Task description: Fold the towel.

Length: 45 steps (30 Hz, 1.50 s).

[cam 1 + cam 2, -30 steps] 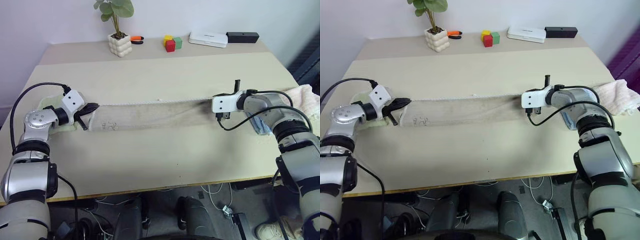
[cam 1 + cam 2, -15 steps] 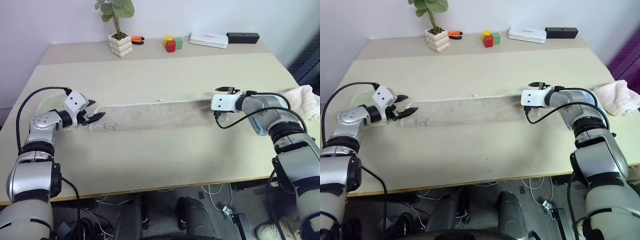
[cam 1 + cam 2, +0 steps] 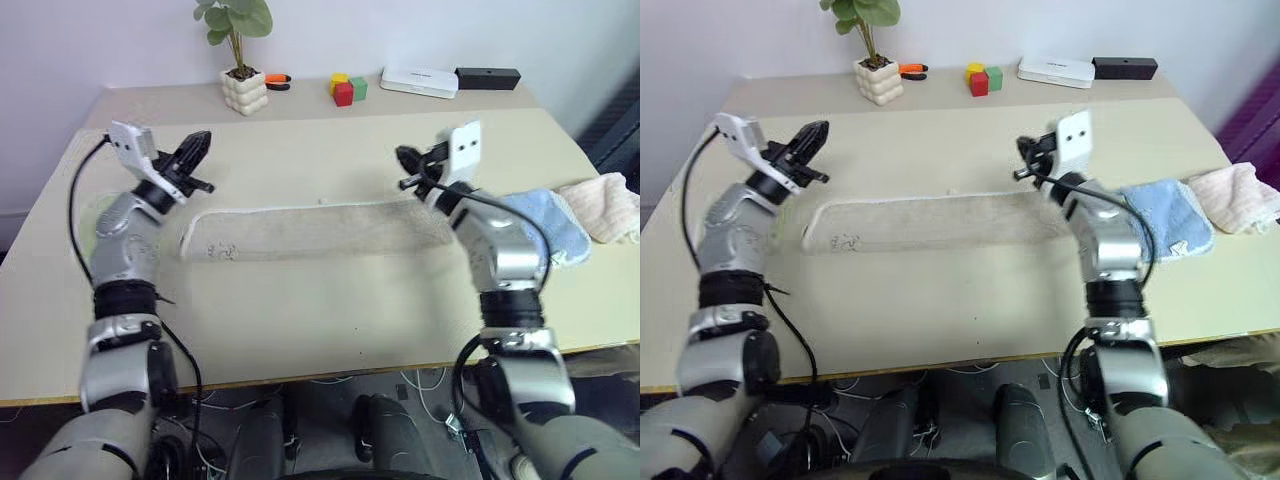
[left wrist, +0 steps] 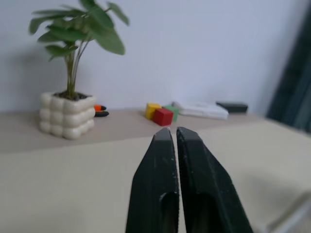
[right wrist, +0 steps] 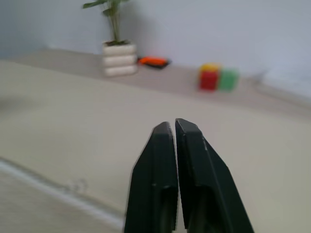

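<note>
The towel [image 3: 310,230] is a long beige strip with white corded edging, lying flat across the middle of the table. A dark embroidered mark [image 3: 218,250] sits near its left end. My left gripper [image 3: 203,140] is raised above the table, behind the towel's left end, shut and holding nothing. In the left wrist view its fingertips [image 4: 164,136] press together. My right gripper [image 3: 403,160] hangs above and behind the towel's right end, also shut and empty, as the right wrist view's fingertips [image 5: 164,128] show. Neither gripper touches the towel.
A potted plant [image 3: 243,88], an orange tool [image 3: 275,79], coloured blocks [image 3: 345,88], a white box [image 3: 418,80] and a black box [image 3: 487,76] line the back edge. A light blue towel [image 3: 545,225] and a cream one [image 3: 605,205] lie at the right.
Both grippers let go of the towel's ends, lifted off the table, swung inward and shut. The towel now rests flat. The light blue towel came into view.
</note>
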Motion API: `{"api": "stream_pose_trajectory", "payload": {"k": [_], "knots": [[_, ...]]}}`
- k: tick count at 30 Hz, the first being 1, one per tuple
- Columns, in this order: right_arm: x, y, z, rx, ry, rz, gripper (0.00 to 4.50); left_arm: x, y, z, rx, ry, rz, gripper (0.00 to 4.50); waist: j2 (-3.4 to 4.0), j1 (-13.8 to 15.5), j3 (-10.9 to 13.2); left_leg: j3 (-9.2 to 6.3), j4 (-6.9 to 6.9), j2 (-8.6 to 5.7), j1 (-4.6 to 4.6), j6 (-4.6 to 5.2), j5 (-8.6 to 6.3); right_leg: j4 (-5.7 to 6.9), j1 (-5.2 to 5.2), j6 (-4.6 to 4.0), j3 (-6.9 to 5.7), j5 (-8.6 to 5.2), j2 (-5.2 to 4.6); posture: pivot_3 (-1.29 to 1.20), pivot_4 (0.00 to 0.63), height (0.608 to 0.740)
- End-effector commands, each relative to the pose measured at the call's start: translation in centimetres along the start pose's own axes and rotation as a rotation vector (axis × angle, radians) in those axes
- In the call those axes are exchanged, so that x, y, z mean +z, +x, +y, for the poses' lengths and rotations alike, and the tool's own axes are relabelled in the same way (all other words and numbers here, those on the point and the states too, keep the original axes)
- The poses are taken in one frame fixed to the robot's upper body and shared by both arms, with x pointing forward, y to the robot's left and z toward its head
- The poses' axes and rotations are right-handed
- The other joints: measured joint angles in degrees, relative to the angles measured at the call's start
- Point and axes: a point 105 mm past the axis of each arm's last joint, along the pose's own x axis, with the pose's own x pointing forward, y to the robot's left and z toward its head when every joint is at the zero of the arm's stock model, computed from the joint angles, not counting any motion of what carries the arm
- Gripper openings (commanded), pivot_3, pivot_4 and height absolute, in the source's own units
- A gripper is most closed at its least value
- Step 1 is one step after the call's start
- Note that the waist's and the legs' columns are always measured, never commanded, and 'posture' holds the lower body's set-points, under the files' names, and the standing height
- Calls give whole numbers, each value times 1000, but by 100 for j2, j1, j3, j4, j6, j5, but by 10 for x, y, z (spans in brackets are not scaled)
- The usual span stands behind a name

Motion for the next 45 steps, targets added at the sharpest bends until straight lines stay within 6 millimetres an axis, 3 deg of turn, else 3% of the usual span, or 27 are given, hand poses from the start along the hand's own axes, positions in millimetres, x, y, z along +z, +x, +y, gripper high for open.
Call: {"api": "stream_pose_trajectory", "payload": {"k": [1, 2, 5, 9, 13, 15, 19, 22, 26, 31, 32, 34, 38, 45], "knots": [[-5, 5, 14, -55, 113, -39, 14, -8, 5, -16, 77, -127, -46, 46, -1, 12, -1, 0, 0, -1, 0, 0, 0, -3, 0, 0, 0, 0, 0, 0, 150, 740], [-12, 6, 17, -63, 137, -31, 14, -15, 4, -20, 88, -163, -35, 46, -2, 11, -1, -1, 0, -1, 1, 0, 0, -4, 3, 0, -1, 0, 0, 0, 150, 740], [-58, 7, 22, -130, 128, 80, 14, -73, -5, -24, 168, -208, 120, 46, -6, -2, -7, -1, -3, -3, 5, 0, 0, -6, 6, 0, -2, 0, 0, 0, 150, 740], [-79, -3, -6, -243, 68, 127, 14, -100, -22, -12, 258, -217, 192, 46, -8, -18, -5, -1, -4, -3, 3, 0, 0, -9, 5, 0, -5, 0, 1, 0, 150, 740], [-86, -24, -48, -370, 11, 146, 14, -99, -38, 15, 324, -125, 224, 46, -10, -21, -8, -4, -5, -2, 8, 0, -1, -10, 10, 0, -8, 0, 1, 0, 150, 740], [-86, -25, -52, -376, 0, 145, 14, -99, -39, 18, 328, -118, 225, 46, -10, -26, -8, -5, -6, -2, 7, 1, -1, -11, 9, -1, -8, 0, 1, 0, 150, 740], [-82, -46, -82, -419, -63, 163, 14, -80, -57, 54, 391, -36, 230, 46, -10, -31, -8, -4, -10, -1, 7, 0, -1, -12, 8, -1, -8, -1, 1, 0, 150, 740], [-73, -47, -85, -395, -40, 133, 14, -73, -58, 56, 369, -56, 207, 46, -10, -29, -8, -4, -10, 0, 7, 0, -1, -14, 8, -1, -8, 0, 0, 0, 150, 740], [-44, -45, -75, -300, 40, 59, 1704, -65, -47, 33, 201, 3, 207, 1359, -10, 1, -8, -4, -10, 0, 5, 0, -1, -14, 8, -1, -9, 0, -1, 0, 150, 740], [-9, -67, -67, -203, 384, -25, 4390, -44, -36, 6, -7, 113, 182, 4026, -11, 10, -7, -10, -10, 3, -1, 2, -3, -15, 4, -2, -10, 0, -3, 0, 150, 740], [-6, -71, -67, -197, 417, -29, 4500, -43, -36, 5, -21, 134, 187, 4480, -11, 6, -7, -12, -10, 4, 0, 6, -7, -16, 4, -3, -11, 0, -3, 0, 150, 740], [0, -81, -64, -178, 537, -49, 4500, -38, -35, -1, -79, 151, 181, 4480, -10, 2, -7, -20, -11, 5, 2, 37, -25, -16, 4, -4, -11, 0, -4, 0, 150, 740], [-10, -119, -56, -246, 796, -32, 4500, -30, -34, -15, -277, 225, 223, 4480, -10, 25, -7, -27, -16, 6, 0, 38, -26, -17, 2, -5, -12, -1, -4, 0, 150, 740], [-32, -149, -49, -359, 980, 24, 4500, -21, -49, -48, -617, 144, 251, 4480, -9, -6, -7, -24, -17, 8, -2, 44, -31, -30, 1, -8, -13, -2, -7, 0, 150, 740]]}}
